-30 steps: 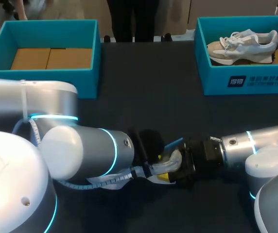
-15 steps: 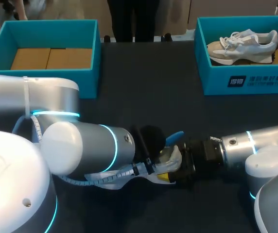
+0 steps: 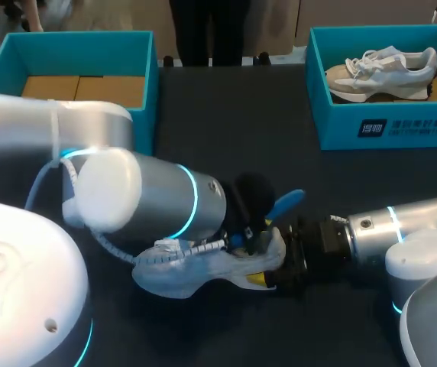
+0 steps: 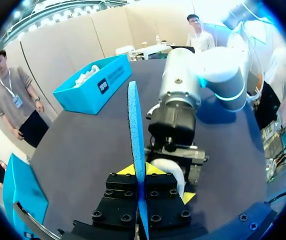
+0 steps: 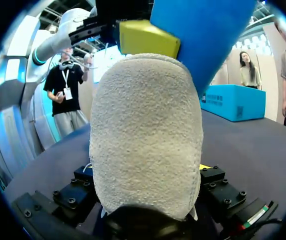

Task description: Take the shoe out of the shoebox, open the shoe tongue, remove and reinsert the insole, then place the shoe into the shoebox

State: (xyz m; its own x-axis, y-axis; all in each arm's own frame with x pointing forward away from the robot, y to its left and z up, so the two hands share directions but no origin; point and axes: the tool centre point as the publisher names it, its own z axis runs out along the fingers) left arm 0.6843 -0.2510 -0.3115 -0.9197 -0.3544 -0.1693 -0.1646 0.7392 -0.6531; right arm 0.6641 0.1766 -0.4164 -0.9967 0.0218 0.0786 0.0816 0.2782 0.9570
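Left gripper [image 4: 142, 172] is clamped on the blue insole [image 4: 135, 120], which stands on edge right above the shoe [image 3: 192, 269]! Right gripper [image 3: 270, 272] grasps that shoe's heel, and the shoe lies on the table [image 3: 226, 138].

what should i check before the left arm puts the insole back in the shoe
1. Left gripper shut on the blue insole: ok, a yellow tip on each face.
2. Right gripper holding the shoe by the heel: ok.
3. Insole fully clear of the shoe: cannot tell, its lower end is hidden by the left gripper.
4. Tongue open and shoe mouth free: cannot tell, the left arm covers it.
5. Shoebox on the left free for the shoe: ok, only its cardboard lining shows.
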